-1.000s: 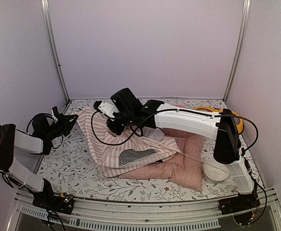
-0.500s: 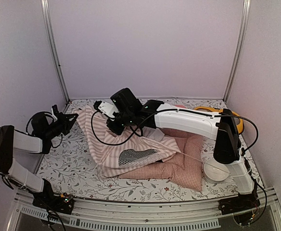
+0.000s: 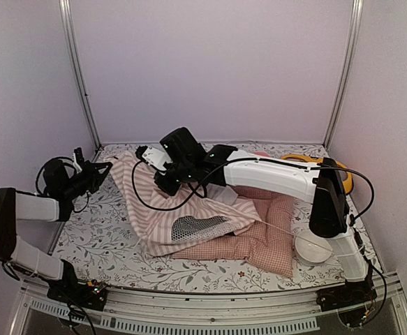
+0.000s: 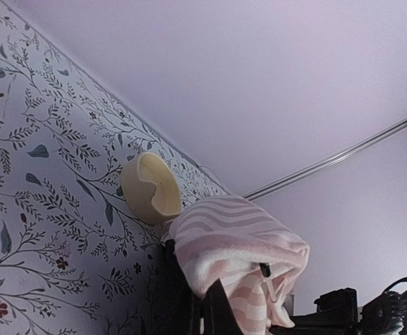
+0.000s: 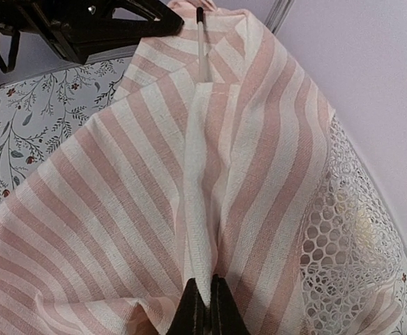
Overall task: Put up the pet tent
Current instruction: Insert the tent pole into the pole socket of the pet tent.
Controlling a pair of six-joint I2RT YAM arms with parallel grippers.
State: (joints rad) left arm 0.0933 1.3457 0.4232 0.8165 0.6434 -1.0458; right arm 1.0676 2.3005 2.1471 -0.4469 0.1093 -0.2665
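1. At the 9 o'clock side of the table (image 3: 95,234), the left gripper (image 3: 106,169) is fully pinched on the far-left corner of the pet tent (image 3: 154,209). The left wrist view shows striped fabric bunched over the closed fingers (image 4: 213,307).
2. The pet tent lies collapsed from 10 o'clock toward the centre of the table. Its mesh window (image 3: 196,225) faces up at the 6 o'clock edge of the heap. No part of it stands.
3. At the 12 o'clock edge of the heap, the right gripper (image 3: 165,185) is clamped tight on a raised seam fold. In the right wrist view, a thin white pole (image 5: 202,42) emerges from that seam at 12 o'clock, close to the left gripper's black fingers.
4. At 4 o'clock, the checked cushion (image 3: 269,241) lies under the tent's right edge. A white bowl (image 3: 313,248) sits just beside the cushion at its 3 o'clock side.
5. Step in hand, as judged: stretching the fabric between two grips. This is an early stage, with the frame not yet erected.
6. Next move, as judged: draw the two grips apart and upward, holding both pinches. This straightens the seam so that the pole stays seated.
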